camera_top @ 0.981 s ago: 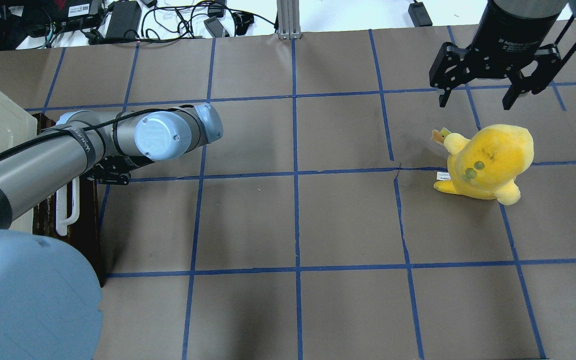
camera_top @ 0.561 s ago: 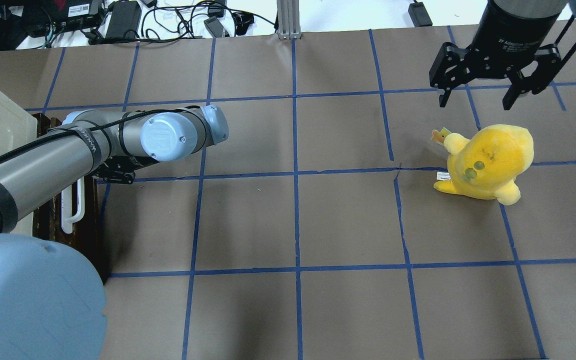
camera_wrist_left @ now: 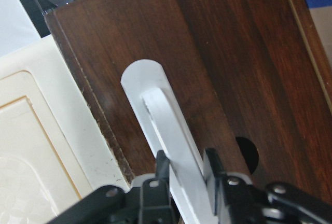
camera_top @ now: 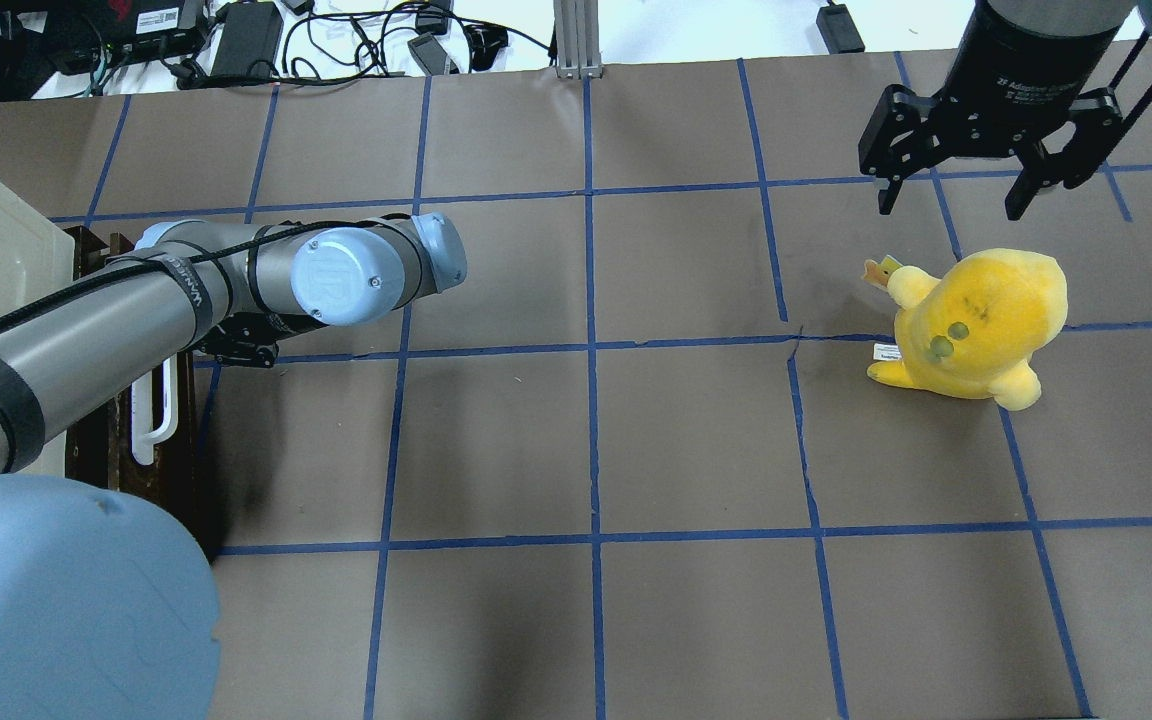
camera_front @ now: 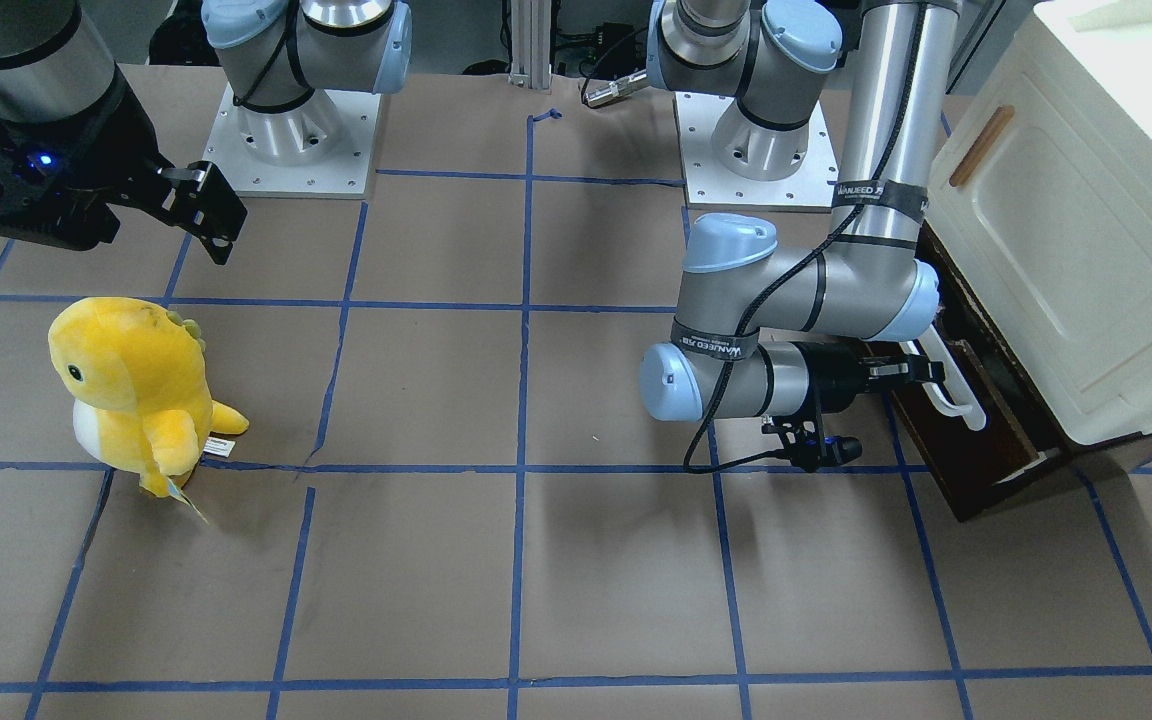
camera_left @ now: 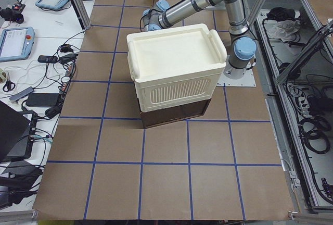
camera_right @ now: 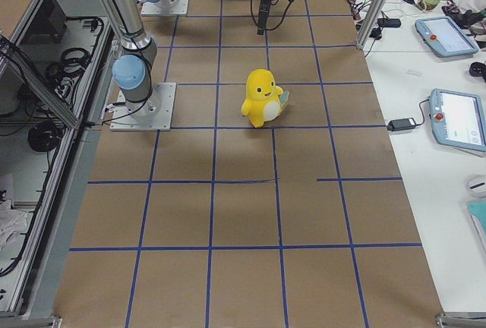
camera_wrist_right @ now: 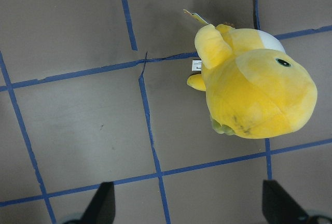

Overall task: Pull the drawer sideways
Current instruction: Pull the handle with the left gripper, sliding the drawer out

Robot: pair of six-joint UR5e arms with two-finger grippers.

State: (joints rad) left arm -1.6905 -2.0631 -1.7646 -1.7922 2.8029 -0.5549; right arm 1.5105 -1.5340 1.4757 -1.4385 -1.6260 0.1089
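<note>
The drawer point(camera_front: 981, 445) has a dark brown front and a long white bar handle point(camera_front: 956, 388). It sticks out a little from the bottom of the cream-white cabinet point(camera_front: 1086, 250). In the left wrist view my left gripper point(camera_wrist_left: 184, 164) is shut on the white handle point(camera_wrist_left: 161, 110), against the dark front point(camera_wrist_left: 223, 53). In the overhead view the handle point(camera_top: 161, 405) shows below my left forearm, which hides the gripper. My right gripper point(camera_top: 951, 205) is open and empty, hovering beyond the yellow plush.
A yellow plush toy point(camera_top: 976, 320) stands at the right of the table, below my right gripper; it also shows in the right wrist view point(camera_wrist_right: 254, 89). Blue tape lines grid the brown table. Cables and boxes lie along the far edge.
My left arm has moved to the right in the overhead view, and the drawer front and handle have slid out from the cabinet with it. The right arm has not moved.
</note>
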